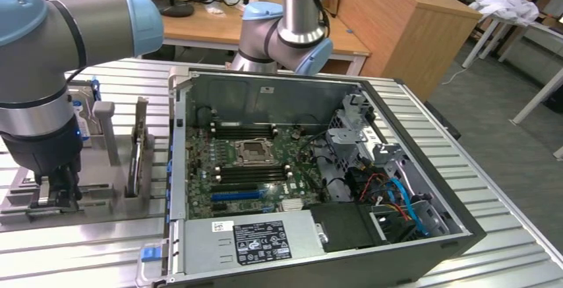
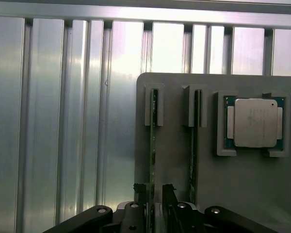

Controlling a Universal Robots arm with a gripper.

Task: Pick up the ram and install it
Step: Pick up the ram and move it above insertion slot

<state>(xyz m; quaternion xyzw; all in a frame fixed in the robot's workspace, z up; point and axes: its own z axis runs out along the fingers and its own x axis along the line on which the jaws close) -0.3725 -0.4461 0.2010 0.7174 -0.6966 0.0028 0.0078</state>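
Note:
Two green ram sticks stand on edge in the slots of a grey holder plate (image 2: 174, 145). My gripper (image 2: 155, 188) is open and low over the plate. Its two black fingers (image 2: 140, 191) straddle the near end of one ram stick (image 2: 153, 145), with a small gap on each side. The other stick (image 2: 196, 145) stands parallel beside it, between the first stick and the processor chip. In the exterior view my gripper (image 1: 55, 199) hangs over the holder (image 1: 97, 192) at the left of the computer case, and one upright card (image 1: 136, 149) stands between it and the case.
A square silver processor chip (image 2: 254, 122) lies in its pocket on the holder plate. The open computer case (image 1: 457, 232) lies on the ribbed metal table (image 1: 79, 248), its motherboard (image 1: 255, 163) showing black memory slots (image 1: 246, 130) around the processor socket (image 1: 250, 149). A second arm's base (image 1: 281, 37) stands behind the case.

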